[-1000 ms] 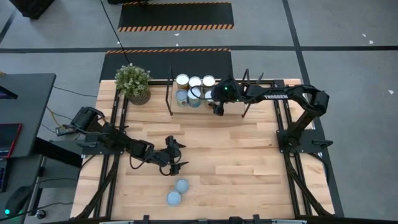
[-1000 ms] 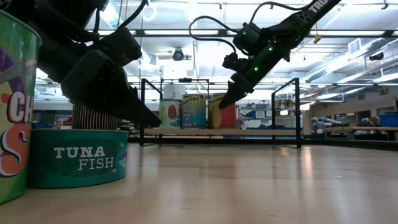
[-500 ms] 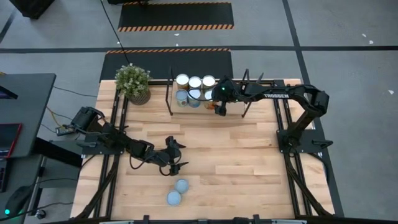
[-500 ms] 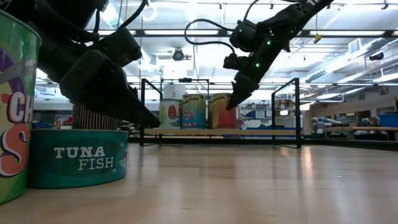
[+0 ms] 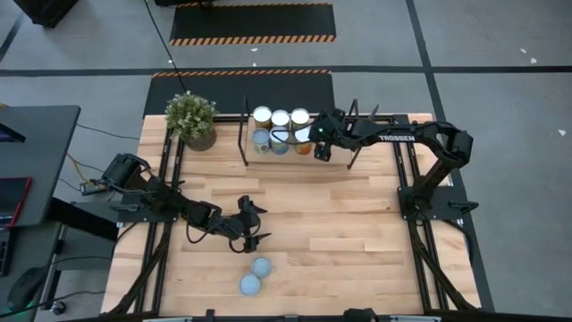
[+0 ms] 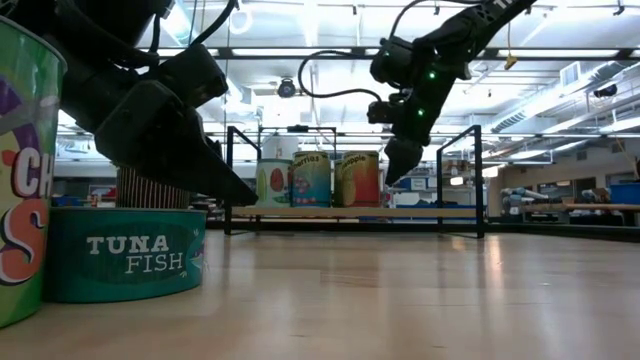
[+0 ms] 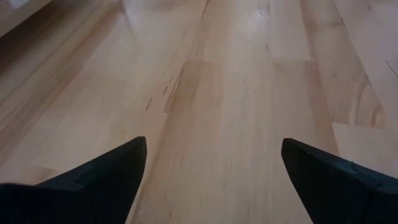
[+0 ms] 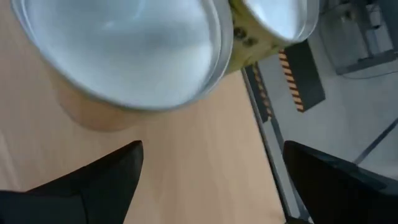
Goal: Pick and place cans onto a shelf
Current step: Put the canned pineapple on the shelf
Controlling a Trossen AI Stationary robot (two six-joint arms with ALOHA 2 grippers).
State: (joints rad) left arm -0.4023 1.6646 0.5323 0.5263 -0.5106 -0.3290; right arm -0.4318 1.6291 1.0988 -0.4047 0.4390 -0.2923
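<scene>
The potted plant (image 5: 191, 118) is taken as landmark. Well in front of it, low over the table (image 5: 357, 224), the left gripper (image 5: 253, 224) is held with fingers spread and empty; two cans (image 5: 256, 275) stand just beyond it toward the front edge. To the plant's right, six cans (image 5: 281, 130) are grouped on the shelf (image 5: 375, 143). Just right of these, the right gripper (image 5: 323, 150) is seen raised, fingers parted, empty.

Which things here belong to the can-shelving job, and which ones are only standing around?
Belong to the job:
- cans on the shelf
- shelf
- two cans on the table
- right gripper, open
- left gripper, open

Only standing around:
- potted plant
</scene>
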